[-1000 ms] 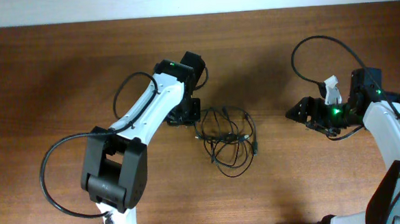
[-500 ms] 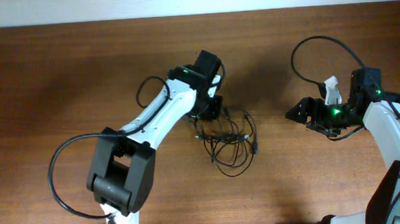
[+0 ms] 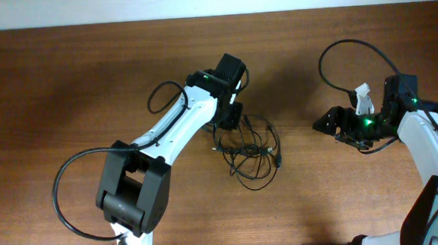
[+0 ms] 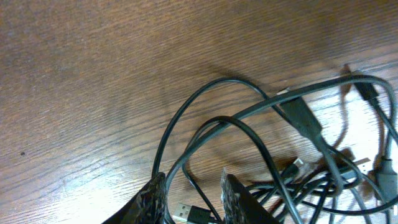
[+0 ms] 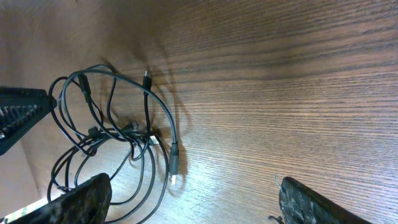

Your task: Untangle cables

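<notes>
When viewed from overhead, found cables (image 3: 248, 152) as one loose knot of thin black loops at centre of frame, some arching up off table (image 3: 67, 85). Noted left gripper (image 3: 225, 128) down at upper left edge of the knot. Noted right gripper (image 3: 324, 121) at right of frame, well apart from it, holding nothing.

Left wrist view: saw both fingers (image 4: 153, 198) at bottom edge, a little apart, with one strand running down through the gap. Judged gap wider than strand, so not pinched. Saw plug end (image 4: 301, 118) right of centre among crossing strands.

Right wrist view: saw fingers (image 5: 79, 199) at the two lower corners, wide apart, nothing between. Saw tangle at left of frame.

Judged step: taking first hold on an outer loop, nothing separated yet. Next move calls for closing on that single strand only, then drawing it toward upper left, watching for the rest dragging along
</notes>
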Controlling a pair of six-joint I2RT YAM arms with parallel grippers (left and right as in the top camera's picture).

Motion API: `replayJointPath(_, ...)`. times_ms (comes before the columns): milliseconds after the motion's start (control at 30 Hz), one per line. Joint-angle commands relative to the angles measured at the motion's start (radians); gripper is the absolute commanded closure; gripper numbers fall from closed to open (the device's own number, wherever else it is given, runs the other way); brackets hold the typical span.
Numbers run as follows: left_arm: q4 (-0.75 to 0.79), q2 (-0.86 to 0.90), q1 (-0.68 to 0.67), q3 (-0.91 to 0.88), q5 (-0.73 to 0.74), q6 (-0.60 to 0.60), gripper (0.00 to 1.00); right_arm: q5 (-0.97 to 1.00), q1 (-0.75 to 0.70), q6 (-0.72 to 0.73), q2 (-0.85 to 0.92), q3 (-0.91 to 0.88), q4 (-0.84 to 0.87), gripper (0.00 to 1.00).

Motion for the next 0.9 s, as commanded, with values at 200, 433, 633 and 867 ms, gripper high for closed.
replayJointPath(200, 0.212, -0.021, 0.001, -0.183, -0.087, 0.008, 0.75, 0.02, -0.007, -0.011, 0.005, 0.0, 0.0, 0.14)
replayJointPath(433, 0.15, -0.056, 0.002, -0.105, -0.088, 0.009, 1.0, 0.019, -0.007, -0.011, 0.005, 0.0, -0.005, 0.14)
replayJointPath(633, 0.115, -0.225, 0.002, -0.013, 0.096, -0.003, 1.0, -0.004, 0.104, -0.021, 0.005, 0.0, -0.011, 0.02)
replayJointPath(867, 0.068, -0.255, 0.035, -0.014, 0.111, -0.172, 1.0, 0.038, 0.367, -0.061, 0.005, 0.0, 0.063, 0.02)
